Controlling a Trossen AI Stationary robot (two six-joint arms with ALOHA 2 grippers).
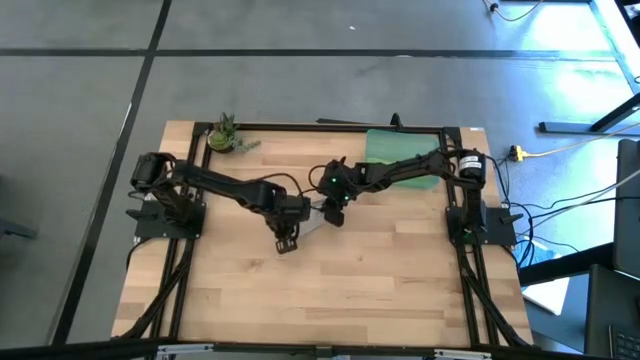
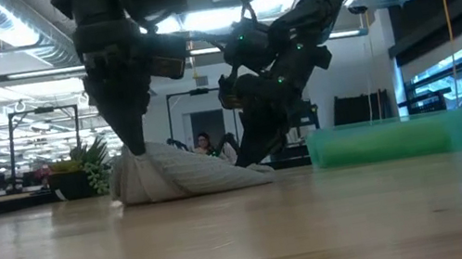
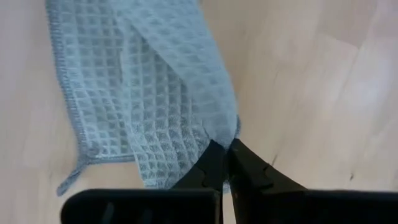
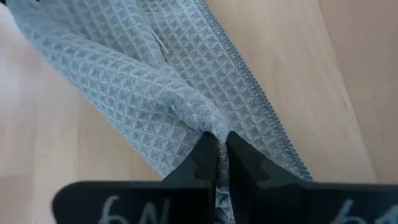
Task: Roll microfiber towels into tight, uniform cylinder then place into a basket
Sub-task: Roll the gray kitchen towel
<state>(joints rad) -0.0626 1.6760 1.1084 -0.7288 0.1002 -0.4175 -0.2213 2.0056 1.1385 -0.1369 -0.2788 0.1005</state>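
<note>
Near side of the table [image 1: 330,300]: bare wood, open to the front edge. Mid-table: grey towel [image 2: 184,175] lies bunched on the surface between both arms. Left gripper [image 3: 225,157] is clamped on one end of the towel, fingers pinched together over the cloth. Right gripper [image 4: 217,149] is likewise pinched onto the other end. Far right corner: teal basket [image 2: 390,139] stands against the back edge, apart from the towel. Potted plant [image 1: 224,135] at the far left corner.
</note>
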